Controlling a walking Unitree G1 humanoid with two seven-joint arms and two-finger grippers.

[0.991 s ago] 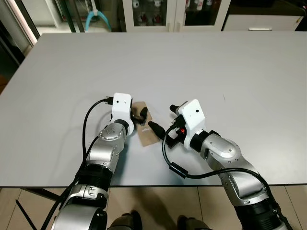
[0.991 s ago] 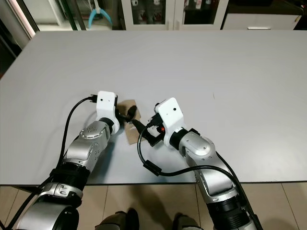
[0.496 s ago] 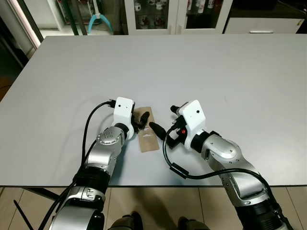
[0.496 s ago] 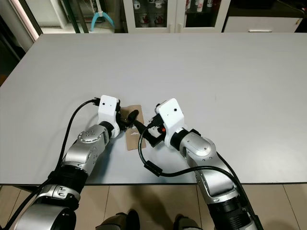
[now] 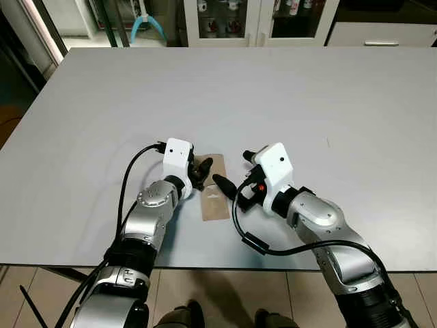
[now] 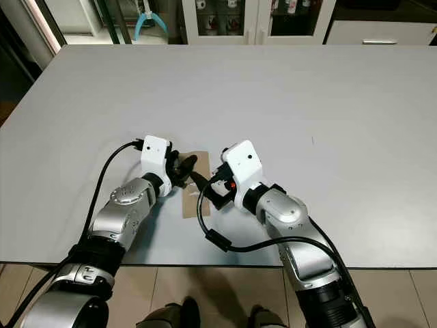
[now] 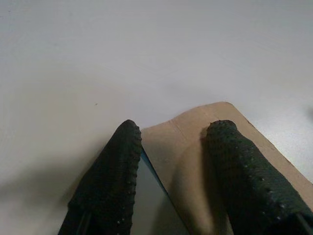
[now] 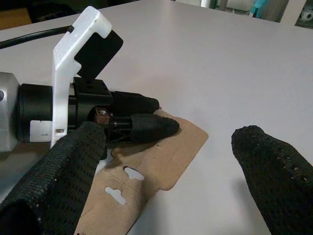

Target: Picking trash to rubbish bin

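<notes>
A flat brown cardboard packaging card [image 5: 215,203] with hang-slots lies on the grey table [image 5: 287,96], near its front edge. My left gripper [image 5: 203,169] is low over the card's far end. In the left wrist view its two black fingers [image 7: 110,176] stand apart, astride the card's left edge, so it is open. My right gripper [image 5: 231,187] sits just to the right of the card. It is open wide, with one finger [image 8: 58,186] over the card [image 8: 156,164] and the other [image 8: 274,166] over bare table.
The table's front edge [image 5: 225,268] runs just below my elbows, with tiled floor beneath. Glass-door cabinets [image 5: 252,14] stand beyond the far edge, and a teal object [image 5: 140,24] sits on the floor at the back left. Wide bare tabletop stretches ahead and to the right.
The card has turned slightly and now lies straighter between the two grippers. The left gripper has shifted a little right along it. The camera has tipped slightly.
</notes>
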